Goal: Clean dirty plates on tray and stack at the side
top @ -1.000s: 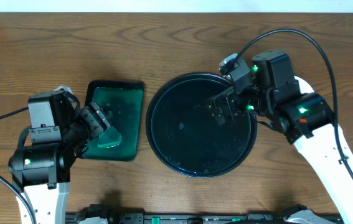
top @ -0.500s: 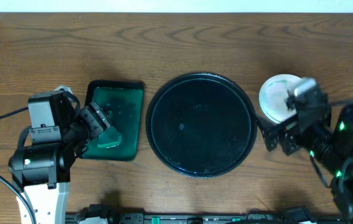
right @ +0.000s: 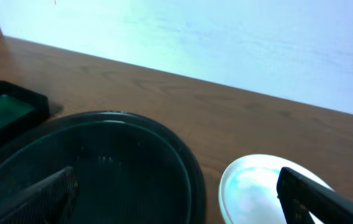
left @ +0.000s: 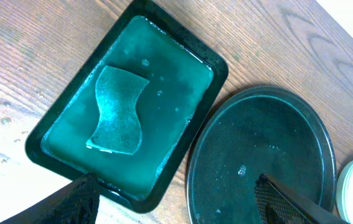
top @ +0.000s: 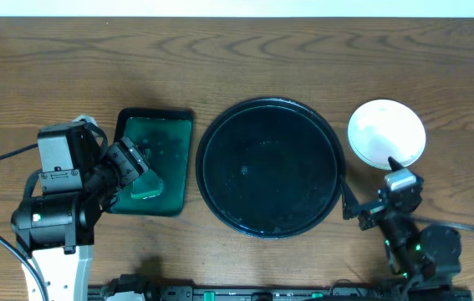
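The tray lies bare; the plates, white, look stacked near the right edge, so the job seems done. Left gripper and right gripper gape, empty.

- Left arm: folded at the near left edge, wrist angled to the right; left gripper tilted downward, fingers spread wide.
- Right arm: low at the near right edge; right gripper pointing away, jaws wide apart.
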`<state>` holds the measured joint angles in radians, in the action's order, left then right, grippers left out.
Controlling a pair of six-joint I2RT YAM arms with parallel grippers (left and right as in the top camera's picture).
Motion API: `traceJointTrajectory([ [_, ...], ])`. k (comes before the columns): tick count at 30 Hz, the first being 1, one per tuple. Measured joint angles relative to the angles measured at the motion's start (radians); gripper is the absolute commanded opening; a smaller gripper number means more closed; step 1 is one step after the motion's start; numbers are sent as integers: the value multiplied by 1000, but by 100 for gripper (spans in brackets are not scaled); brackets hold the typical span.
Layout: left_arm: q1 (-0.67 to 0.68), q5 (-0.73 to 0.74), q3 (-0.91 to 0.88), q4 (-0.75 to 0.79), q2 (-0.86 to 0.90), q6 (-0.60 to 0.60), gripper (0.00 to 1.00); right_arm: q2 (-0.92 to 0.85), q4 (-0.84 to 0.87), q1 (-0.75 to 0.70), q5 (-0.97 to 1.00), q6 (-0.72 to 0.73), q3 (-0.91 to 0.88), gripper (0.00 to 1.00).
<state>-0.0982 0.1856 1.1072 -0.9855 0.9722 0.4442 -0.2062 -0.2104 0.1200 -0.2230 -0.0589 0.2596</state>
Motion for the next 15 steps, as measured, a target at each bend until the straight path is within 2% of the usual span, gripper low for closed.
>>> traceJointTrajectory([
  [6,0,0,0,0,0,0,80,180,146,0,0,27,-189,99],
  [8,0,0,0,0,0,0,80,187,206,0,-1,36,-228,99],
  [15,0,0,0,0,0,0,80,192,212,0,0,52,-253,99],
])
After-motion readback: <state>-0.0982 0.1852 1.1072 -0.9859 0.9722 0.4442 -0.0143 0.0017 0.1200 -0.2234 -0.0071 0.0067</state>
